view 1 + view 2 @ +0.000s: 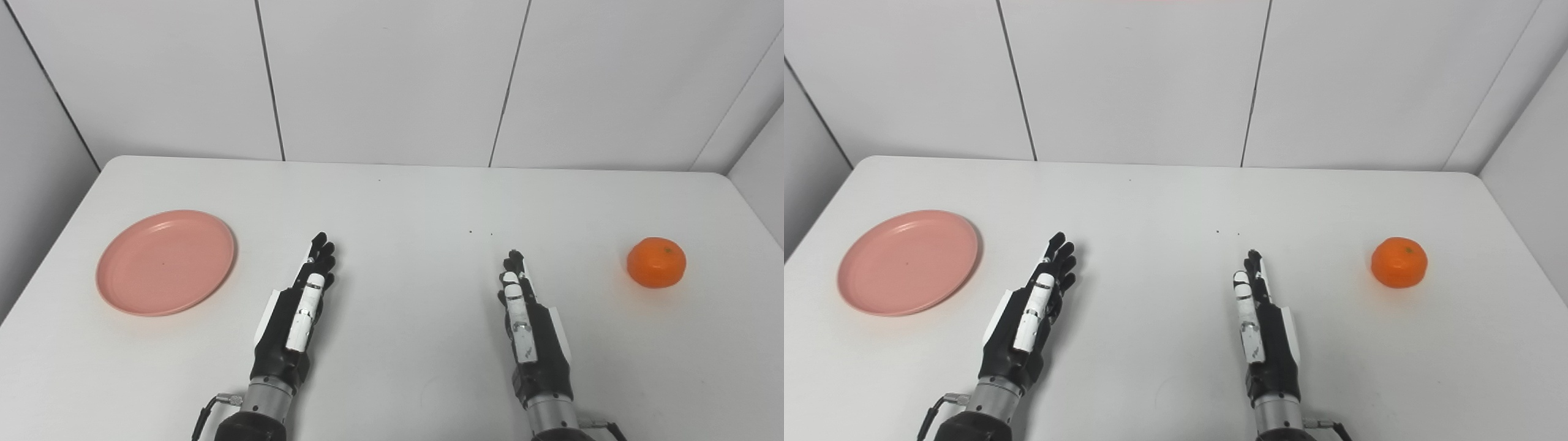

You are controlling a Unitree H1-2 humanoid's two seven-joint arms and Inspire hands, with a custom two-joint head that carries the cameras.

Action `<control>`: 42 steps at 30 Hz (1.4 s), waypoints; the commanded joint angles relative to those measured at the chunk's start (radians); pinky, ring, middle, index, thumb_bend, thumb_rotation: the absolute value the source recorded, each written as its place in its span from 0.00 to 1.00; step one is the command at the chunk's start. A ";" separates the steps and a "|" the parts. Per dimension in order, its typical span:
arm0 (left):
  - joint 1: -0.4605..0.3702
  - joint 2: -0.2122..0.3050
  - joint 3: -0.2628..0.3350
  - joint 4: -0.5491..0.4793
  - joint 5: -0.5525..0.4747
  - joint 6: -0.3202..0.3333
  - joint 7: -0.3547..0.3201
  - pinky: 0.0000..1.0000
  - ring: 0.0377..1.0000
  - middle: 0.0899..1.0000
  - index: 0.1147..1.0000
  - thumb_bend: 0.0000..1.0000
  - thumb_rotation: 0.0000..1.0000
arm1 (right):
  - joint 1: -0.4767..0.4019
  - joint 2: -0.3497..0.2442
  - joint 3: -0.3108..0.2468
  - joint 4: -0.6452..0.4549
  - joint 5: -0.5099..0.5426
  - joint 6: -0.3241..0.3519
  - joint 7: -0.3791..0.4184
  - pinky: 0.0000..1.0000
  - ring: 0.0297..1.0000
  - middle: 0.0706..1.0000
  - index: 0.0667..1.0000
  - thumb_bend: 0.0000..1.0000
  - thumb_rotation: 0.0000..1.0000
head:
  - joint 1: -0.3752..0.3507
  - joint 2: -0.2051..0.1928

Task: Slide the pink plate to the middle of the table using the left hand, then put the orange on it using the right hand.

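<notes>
From my seat I see both hands low over the white counter (404,202), near its front edge and well apart from each other. The left hand (294,318) is turned edge-on with its fingers (320,254) stretched forward and held close together, thumb side up — it holds nothing, so I read it as open. The right hand (528,324) mirrors it: fingers extended toward the back wall (392,79), nothing between them, also open.

The pink plate (166,262) lies flat on the left part of the counter, bare, well away from the middle. It sits to the left of the left hand, near but not touching it; a strip of bare counter shows between the plate's rim and the fingers.

The orange (656,262) rests on the counter on the far right, close to the right edge. It stands to the right of the right hand, clearly apart from it — no contact.

Between the two hands the counter shows only a couple of tiny dark specks (470,232), a little beyond the fingertips. Plate and orange lie at about the same depth, one on each side, with both hands between them.
</notes>
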 commanded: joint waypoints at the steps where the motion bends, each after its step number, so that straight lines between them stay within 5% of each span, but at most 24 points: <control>1: -0.020 -0.007 -0.003 -0.018 -0.008 -0.011 -0.009 1.00 1.00 1.00 1.00 0.40 1.00 | -0.013 0.014 0.001 -0.016 0.009 -0.058 -0.001 1.00 1.00 1.00 1.00 0.23 1.00 | 0.001 -0.001; 42: -0.019 -0.003 -0.008 -0.020 -0.004 -0.008 -0.012 1.00 1.00 1.00 1.00 0.41 1.00 | -0.013 0.015 0.001 -0.014 0.001 -0.060 -0.005 1.00 1.00 1.00 1.00 0.24 1.00 | 0.002 -0.006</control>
